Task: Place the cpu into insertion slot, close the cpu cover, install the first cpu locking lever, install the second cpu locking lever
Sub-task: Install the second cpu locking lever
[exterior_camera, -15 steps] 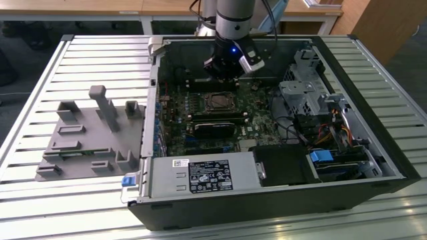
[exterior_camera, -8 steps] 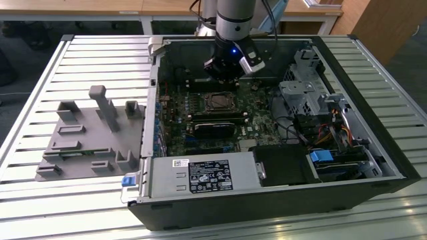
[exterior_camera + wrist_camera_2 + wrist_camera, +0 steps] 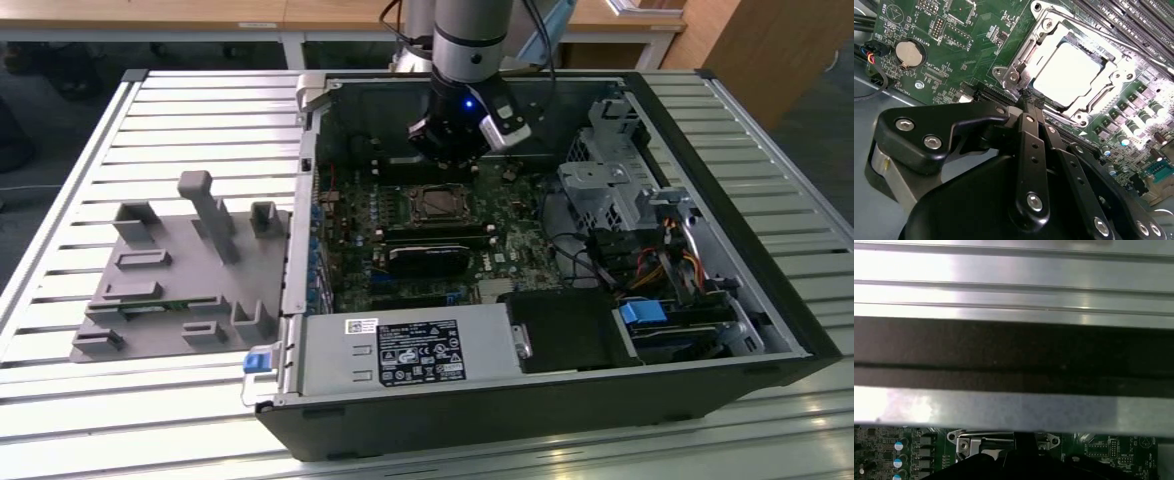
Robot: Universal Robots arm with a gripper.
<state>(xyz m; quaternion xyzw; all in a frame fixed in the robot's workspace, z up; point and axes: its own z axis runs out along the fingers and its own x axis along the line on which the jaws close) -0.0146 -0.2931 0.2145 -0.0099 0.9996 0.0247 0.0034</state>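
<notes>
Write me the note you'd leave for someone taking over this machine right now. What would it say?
Pincer: shut, with nothing visibly between its tips, which are down at the edge of the cpu cover inside the open computer case.
Cpu: already seated in the insertion slot on the green board.
Cover: looks lowered around the chip, whose pale top shows through the cut-out.
Done: chip placed, and apparently the cover closed.
Left: the two locking levers. I cannot tell from these views whether either is latched, so check them.

Grey fixture tray (image 3: 174,270) lies beside the open computer case (image 3: 534,400).
</notes>
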